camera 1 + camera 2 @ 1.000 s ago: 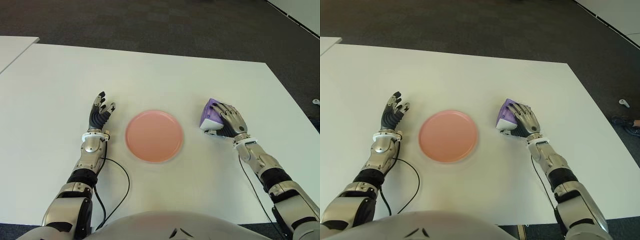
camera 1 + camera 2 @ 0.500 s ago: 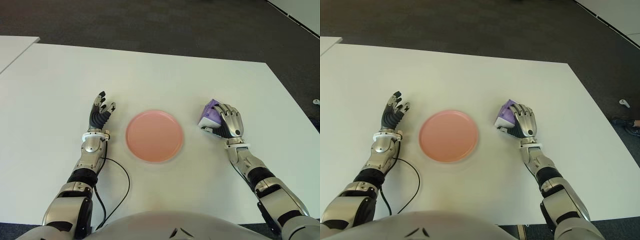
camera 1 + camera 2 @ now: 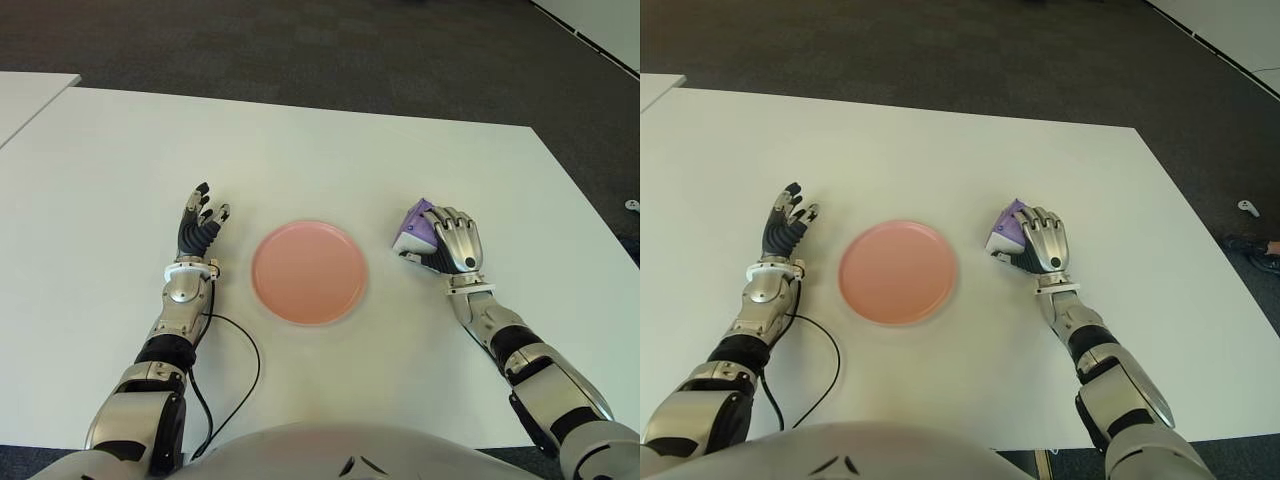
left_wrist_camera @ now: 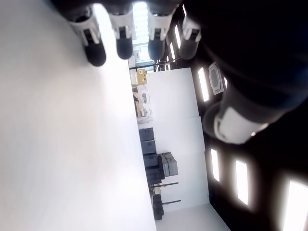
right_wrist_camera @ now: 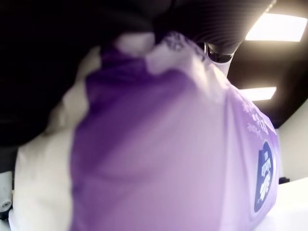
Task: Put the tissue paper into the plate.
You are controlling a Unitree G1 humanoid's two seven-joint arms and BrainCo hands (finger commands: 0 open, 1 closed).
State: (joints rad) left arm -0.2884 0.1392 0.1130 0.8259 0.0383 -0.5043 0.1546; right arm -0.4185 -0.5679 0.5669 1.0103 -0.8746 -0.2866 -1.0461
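A purple and white tissue pack (image 3: 414, 226) is held in my right hand (image 3: 448, 243), whose fingers are curled over it, just right of the pink plate (image 3: 308, 272). The pack's left end tilts up toward the plate; whether it touches the white table (image 3: 330, 150) I cannot tell. In the right wrist view the tissue pack (image 5: 168, 144) fills the picture, pressed against the palm. My left hand (image 3: 199, 225) shows to the left of the plate with its fingers spread and nothing in them; the left wrist view shows the fingertips (image 4: 122, 41) over bare table.
A black cable (image 3: 240, 350) loops on the table near my left forearm. Dark carpet (image 3: 300, 50) lies beyond the far edge of the table. A second white table's corner (image 3: 25, 95) shows at the far left.
My right hand has turned and drawn a little toward the plate with the tissue pack, the forearm swinging inward. The left hand has not moved.
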